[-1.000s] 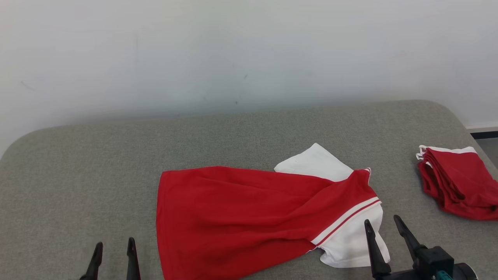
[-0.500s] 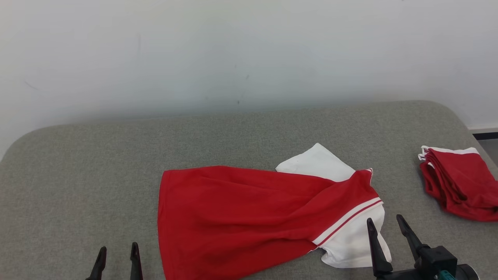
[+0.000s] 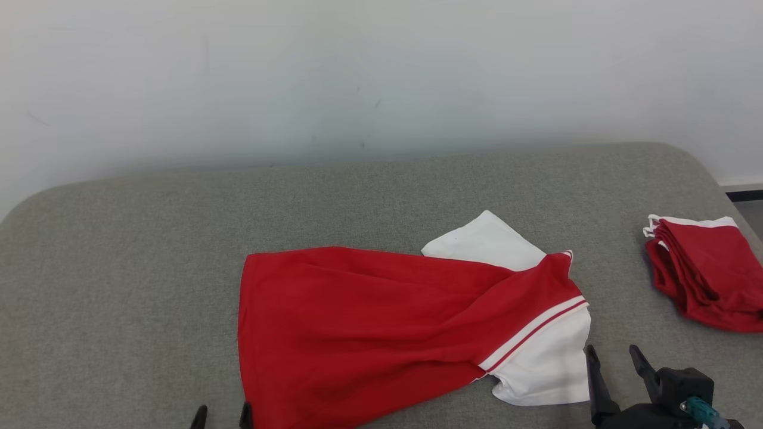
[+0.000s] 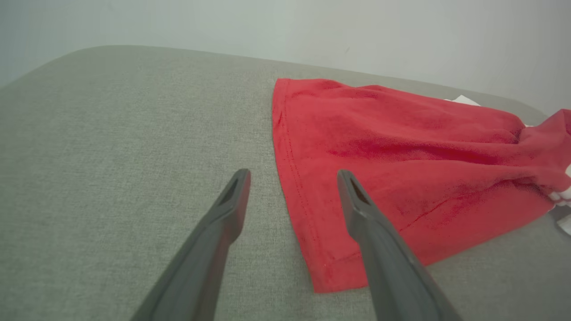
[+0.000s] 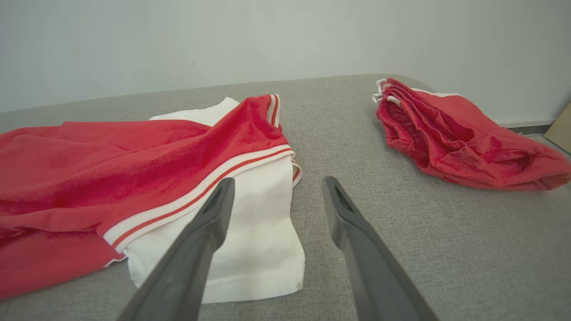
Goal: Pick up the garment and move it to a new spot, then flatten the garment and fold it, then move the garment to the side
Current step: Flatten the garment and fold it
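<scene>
Right, status: red-and-white garment [image 3: 387,333] lies loose on the grey padded table [image 3: 119,268], just below centre in the head view, hem at 9 o'clock and collar end at 3. It is neither flat nor folded: the red body is twisted into ridges, one white sleeve pokes out at 1 o'clock and the other lies at 5.

Left gripper [image 4: 293,178] sits at 7 o'clock with jaws wide and nothing held; in its wrist view the fingers straddle the hem edge near the near corner. Right gripper [image 5: 276,185] sits at 5 o'clock, also wide and empty, with one finger over the white sleeve and the other over bare table.

A second red bundle [image 3: 703,274] sits well apart at 3 o'clock, near the table edge.

My read: the pickup-and-relocate step may be done, but I can't confirm that from this layout. Flattening looks like the current step, since both grippers are lined up on opposite ends. Left to do: flatten, fold, move aside.
</scene>
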Available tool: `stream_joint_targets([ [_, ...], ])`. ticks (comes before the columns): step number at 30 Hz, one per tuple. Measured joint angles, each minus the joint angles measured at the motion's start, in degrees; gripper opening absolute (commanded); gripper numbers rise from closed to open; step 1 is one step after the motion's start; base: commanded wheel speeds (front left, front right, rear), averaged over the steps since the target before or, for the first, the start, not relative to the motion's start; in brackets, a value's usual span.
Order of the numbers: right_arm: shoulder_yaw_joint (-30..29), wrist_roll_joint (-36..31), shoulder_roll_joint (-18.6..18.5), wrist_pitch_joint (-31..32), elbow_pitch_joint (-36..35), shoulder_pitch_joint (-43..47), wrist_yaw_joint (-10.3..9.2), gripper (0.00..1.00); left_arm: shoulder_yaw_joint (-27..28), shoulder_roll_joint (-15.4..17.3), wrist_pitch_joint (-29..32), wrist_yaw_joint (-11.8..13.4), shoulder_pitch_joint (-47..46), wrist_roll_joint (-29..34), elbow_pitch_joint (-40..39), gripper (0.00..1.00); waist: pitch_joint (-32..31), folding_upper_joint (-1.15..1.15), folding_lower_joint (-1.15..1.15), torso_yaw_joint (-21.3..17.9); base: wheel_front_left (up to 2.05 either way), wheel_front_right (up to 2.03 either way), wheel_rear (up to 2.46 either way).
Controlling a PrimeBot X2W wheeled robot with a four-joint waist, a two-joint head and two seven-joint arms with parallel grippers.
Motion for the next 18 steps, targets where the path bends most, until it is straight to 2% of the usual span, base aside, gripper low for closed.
stream_joint_targets([
  [10, -2.9, -1.3, 0.1, 9.5, 11.2, -6.4, 0.00, 1.00, -3.6, 0.1, 3.6, -0.1, -2.6, 0.3, 8.3, 1.00, 2.4, 0.00, 0.00, -0.1, 0.00, 0.00, 0.00],
  [18, -3.1, -4.3, 0.2, 14.5, 19.9, -11.2, 0.00, 1.00, -5.2, 0.2, 5.7, -0.9, -6.2, 0.3, 12.5, 1.00, 4.5, 0.00, 0.00, 0.6, 0.00, 0.00, 0.00],
])
